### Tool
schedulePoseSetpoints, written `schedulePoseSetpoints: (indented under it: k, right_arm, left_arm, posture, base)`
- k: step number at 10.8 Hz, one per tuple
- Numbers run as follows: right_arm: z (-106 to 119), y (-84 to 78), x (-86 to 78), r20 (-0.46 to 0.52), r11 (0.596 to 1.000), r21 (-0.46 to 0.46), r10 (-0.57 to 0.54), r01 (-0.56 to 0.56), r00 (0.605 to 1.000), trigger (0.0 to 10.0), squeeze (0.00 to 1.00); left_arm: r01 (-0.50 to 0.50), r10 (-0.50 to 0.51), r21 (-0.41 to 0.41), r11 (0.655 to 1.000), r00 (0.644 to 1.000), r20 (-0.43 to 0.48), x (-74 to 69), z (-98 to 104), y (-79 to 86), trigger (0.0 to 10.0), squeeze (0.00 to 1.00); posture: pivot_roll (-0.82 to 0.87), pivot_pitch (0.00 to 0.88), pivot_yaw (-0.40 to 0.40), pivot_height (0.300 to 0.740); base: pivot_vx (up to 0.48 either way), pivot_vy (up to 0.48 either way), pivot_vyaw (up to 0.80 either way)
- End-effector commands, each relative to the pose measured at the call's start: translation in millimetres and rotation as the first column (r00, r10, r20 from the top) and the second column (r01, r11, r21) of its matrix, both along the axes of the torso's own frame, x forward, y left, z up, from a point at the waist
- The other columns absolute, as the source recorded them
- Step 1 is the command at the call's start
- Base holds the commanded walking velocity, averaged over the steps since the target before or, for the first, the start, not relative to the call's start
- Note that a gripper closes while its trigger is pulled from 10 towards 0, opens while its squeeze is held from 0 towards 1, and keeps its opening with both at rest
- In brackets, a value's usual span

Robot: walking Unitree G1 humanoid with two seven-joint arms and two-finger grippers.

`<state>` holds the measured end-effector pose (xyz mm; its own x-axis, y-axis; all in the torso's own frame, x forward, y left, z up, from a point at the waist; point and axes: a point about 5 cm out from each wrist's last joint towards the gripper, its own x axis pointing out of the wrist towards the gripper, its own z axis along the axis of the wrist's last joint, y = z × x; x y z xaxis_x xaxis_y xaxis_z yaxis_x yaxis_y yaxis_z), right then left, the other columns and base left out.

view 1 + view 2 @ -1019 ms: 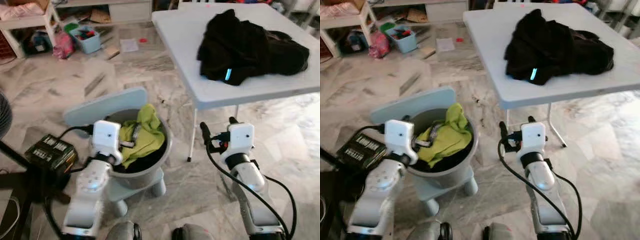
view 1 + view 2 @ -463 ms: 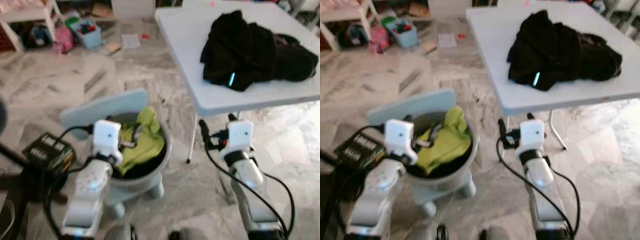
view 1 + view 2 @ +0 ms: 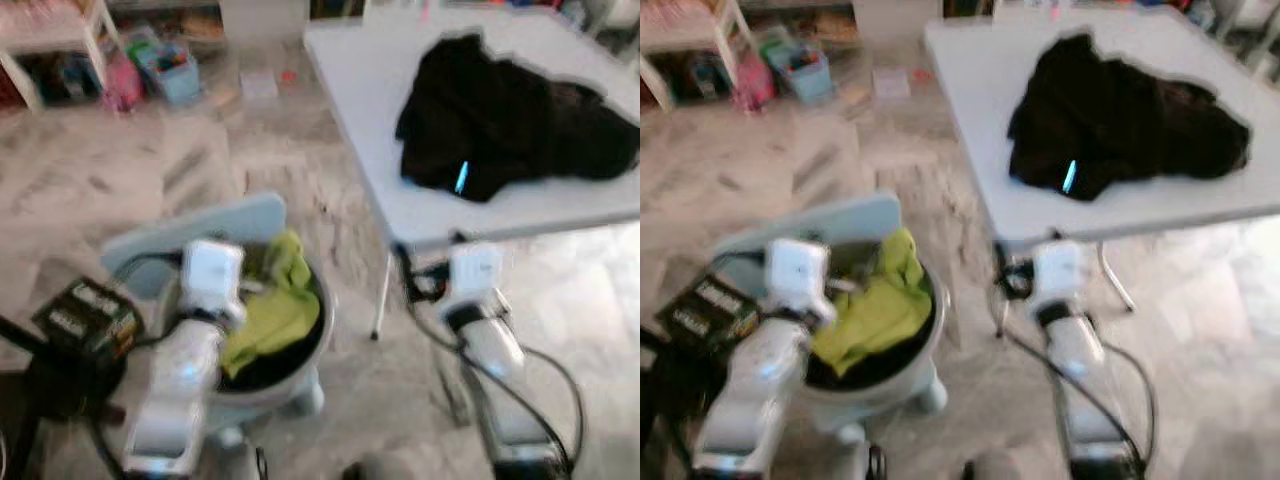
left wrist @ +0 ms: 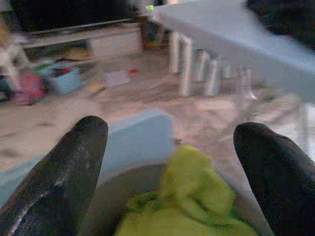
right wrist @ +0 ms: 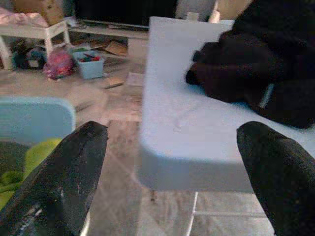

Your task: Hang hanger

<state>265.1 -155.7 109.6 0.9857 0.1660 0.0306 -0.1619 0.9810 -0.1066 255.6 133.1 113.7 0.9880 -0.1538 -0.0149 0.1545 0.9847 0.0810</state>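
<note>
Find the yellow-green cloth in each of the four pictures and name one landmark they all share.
Left eye view: yellow-green cloth in the grey tub, lower left of middle.
Right eye view: in the tub, lower left.
Left wrist view: bottom middle, between the left gripper's black fingers.
Right wrist view: a sliver at the lower left edge.
Shared landmark: the white table.

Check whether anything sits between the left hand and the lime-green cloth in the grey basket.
Nothing visible does: the open left hand hovers at the rim of the round grey basket, with the lime-green cloth directly ahead.
</note>
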Motion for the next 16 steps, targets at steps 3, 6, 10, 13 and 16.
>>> schedulePoseSetpoints:
  k: [3,6,10,13,16]
  right_arm:
    - [0.1,-12.3,-3.1,-0.008,0.999,-0.036,-0.021,0.020,1.000,10.0,0.00]
    - [-20.9,-20.8,-20.9,-0.149,0.989,-0.143,0.022,-0.044,0.989,10.0,0.00]
    - [-25.7,-51.2,-79.2,-0.350,0.970,-0.176,0.095,-0.165,0.932,10.0,0.00]
    - [-19.1,-61.4,-94.5,-0.401,0.952,-0.228,0.101,-0.205,0.911,10.0,0.00]
    - [-10.7,-57.6,-85.7,-0.399,0.949,-0.231,0.111,-0.217,0.910,10.0,0.00]
  left_arm:
    - [-0.095,0.096,0.017,0.995,0.983,-0.155,6.1,-20.5,11.2,10.0,0.00]
    - [-0.103,0.119,0.063,0.993,0.915,-0.384,-0.2,-57.3,24.1,10.0,0.00]
    - [-0.040,0.097,0.123,0.992,0.856,-0.508,22.3,-77.8,35.1,10.0,0.00]
    - [0.031,0.024,0.083,0.996,0.807,-0.591,27.3,-91.8,32.8,10.0,0.00]
    - [0.133,-0.052,0.078,0.988,0.764,-0.643,28.5,-104.4,29.8,0.0,0.00]
  posture:
    - [-0.06,0.102,-0.034,0.740]
    - [-0.09,0.122,-0.057,0.740]
    - [-0.24,0.196,-0.106,0.740]
    - [-0.30,0.227,-0.136,0.740]
    - [-0.31,0.217,-0.138,0.740]
  base:
    - [0.000,0.000,0.00]
    - [0.000,0.000,0.00]
    - [0.000,0.000,0.00]
    - [0.000,0.000,0.00]
    - [0.000,0.000,0.00]
